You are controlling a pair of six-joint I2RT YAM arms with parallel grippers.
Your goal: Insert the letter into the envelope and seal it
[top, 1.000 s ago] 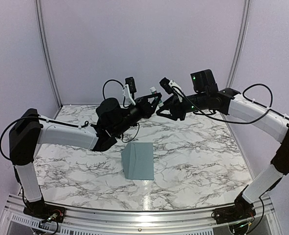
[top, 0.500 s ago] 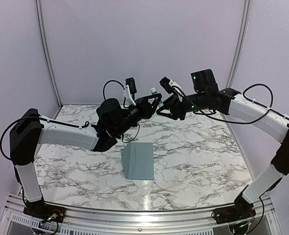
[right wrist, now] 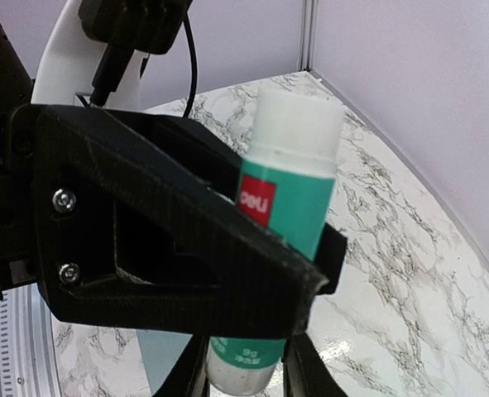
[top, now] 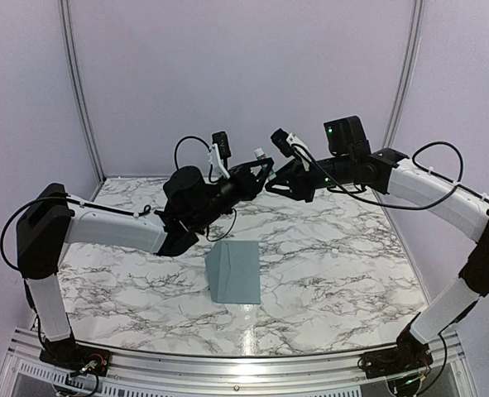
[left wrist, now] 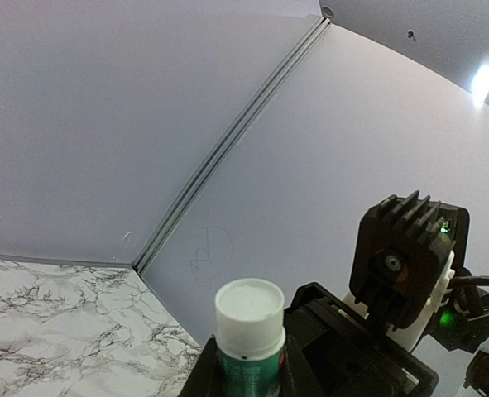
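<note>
- Your tabletop point(top: 335, 265) is a white slab with grey-black marble veining. It runs from the near edge back to the pale walls at the rear and on both sides.
- Only one thing lies directly on it: the envelope point(top: 234, 271), blue-grey and flat, near the middle and a little left of centre.
- The envelope's long sides run roughly front to back, slightly askew to the tabletop's edges.
- You can see a streak of glare on the marble just in front of the envelope.
- A ribbed metal rail point(top: 227, 364) borders the near edge of the tabletop.
</note>
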